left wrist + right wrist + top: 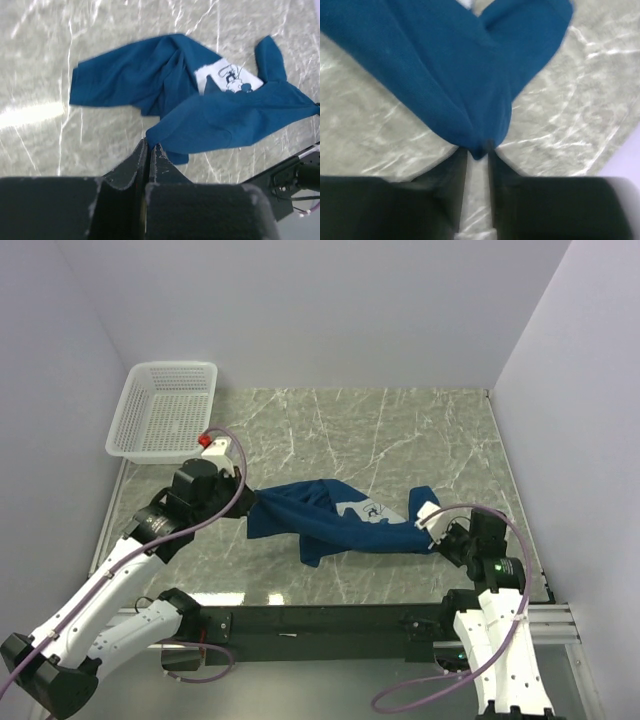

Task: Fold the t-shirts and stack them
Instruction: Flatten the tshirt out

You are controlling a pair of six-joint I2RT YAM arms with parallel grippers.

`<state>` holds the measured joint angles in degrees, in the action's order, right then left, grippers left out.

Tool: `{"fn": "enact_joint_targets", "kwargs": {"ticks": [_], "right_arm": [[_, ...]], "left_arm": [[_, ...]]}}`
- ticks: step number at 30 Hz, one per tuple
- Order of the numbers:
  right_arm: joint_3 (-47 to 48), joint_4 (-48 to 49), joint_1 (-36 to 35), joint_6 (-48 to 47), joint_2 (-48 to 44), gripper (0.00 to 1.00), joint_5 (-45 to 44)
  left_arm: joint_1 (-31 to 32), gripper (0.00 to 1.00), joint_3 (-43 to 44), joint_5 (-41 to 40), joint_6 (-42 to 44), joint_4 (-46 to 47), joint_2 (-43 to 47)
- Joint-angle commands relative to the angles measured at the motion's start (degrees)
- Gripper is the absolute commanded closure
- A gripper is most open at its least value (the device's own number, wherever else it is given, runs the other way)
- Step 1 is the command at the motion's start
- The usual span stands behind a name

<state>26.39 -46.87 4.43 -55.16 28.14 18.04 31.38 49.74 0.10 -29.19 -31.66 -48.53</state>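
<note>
Overhead and close wrist views of t-shirt (322, 516)

One navy t-shirt (330, 520), one white mesh basket (165, 410) and one marble table (400, 430), alongside two grippers: the left gripper (250, 505) and the right gripper (432, 528), each with two fingers (127, 172).

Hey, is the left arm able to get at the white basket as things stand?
Probably yes: the basket sits just beyond the left gripper, with nothing between them. But that gripper looks shut on the t-shirt, and the right gripper is opening at the other end, so the left one would likely have to let go first.
</note>
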Motion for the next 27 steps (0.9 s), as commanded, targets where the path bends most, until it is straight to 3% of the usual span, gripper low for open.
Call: {"fn": "enact_joint_targets", "kwargs": {"ticks": [1, 2, 5, 8, 10, 13, 16, 18, 21, 23, 24, 25, 27], "right_arm": [[3.92, -4.01, 0.32, -3.65, 2.61, 0.66, 1.99], [5.93, -3.93, 0.32, -2.95, 3.14, 0.52, 3.48], [9.54, -3.93, 0.32, -0.83, 5.34, 0.40, 7.96], [14.29, -5.33, 0.32, 0.75, 9.38, 0.37, 15.86], [16.49, -5.25, 0.32, 2.15, 14.01, 0.35, 22.63], [18.51, -4.02, -3.18, 5.40, 23.66, 0.33, 30.72], [22.38, -1.92, -15.03, 8.99, 34.06, 0.33, 27.34], [24.40, 1.59, -19.35, 13.56, 37.85, 0.33, 24.07], [26.69, 7.30, -25.51, 12.97, 43.74, 0.33, 20.29], [28.44, 9.07, -27.89, 12.88, 47.61, 0.33, 16.44], [29.41, 9.25, -28.24, 12.62, 50.32, 0.33, 15.63], [30.11, 9.17, -28.16, 12.62, 51.56, 0.34, 15.18], [31.09, 9.34, -28.07, 12.97, 53.59, 0.38, 12.47]], "left_arm": [[0.00, 0.99, 1.94, 0.51, -3.15, -4.44, -0.86], [0.00, 0.99, 1.42, 3.65, -5.07, -4.90, -0.95], [0.00, 0.99, -3.49, 14.00, -10.26, -5.08, 1.41], [0.00, 0.91, -10.87, 22.37, -15.43, -5.25, 7.21], [0.00, 0.77, -15.52, 23.89, -18.95, -5.17, 12.64], [0.00, 0.71, -18.53, 24.08, -21.08, -5.51, 18.38], [0.00, 0.70, -20.20, 25.91, -21.52, -3.68, 18.39], [0.09, 0.73, -21.60, 28.01, -21.52, -1.23, 16.99], [0.00, 0.78, -21.61, 27.24, -20.91, -0.86, 15.49], [0.09, 0.71, -21.00, 25.92, -20.21, -0.95, 15.31], [0.09, 0.65, -20.04, 25.22, -19.86, -1.03, 15.14], [0.09, 0.51, -19.59, 23.30, -18.81, -0.69, 14.70], [0.00, 0.42, -17.93, 23.19, -18.10, 0.71, 12.17]]}}
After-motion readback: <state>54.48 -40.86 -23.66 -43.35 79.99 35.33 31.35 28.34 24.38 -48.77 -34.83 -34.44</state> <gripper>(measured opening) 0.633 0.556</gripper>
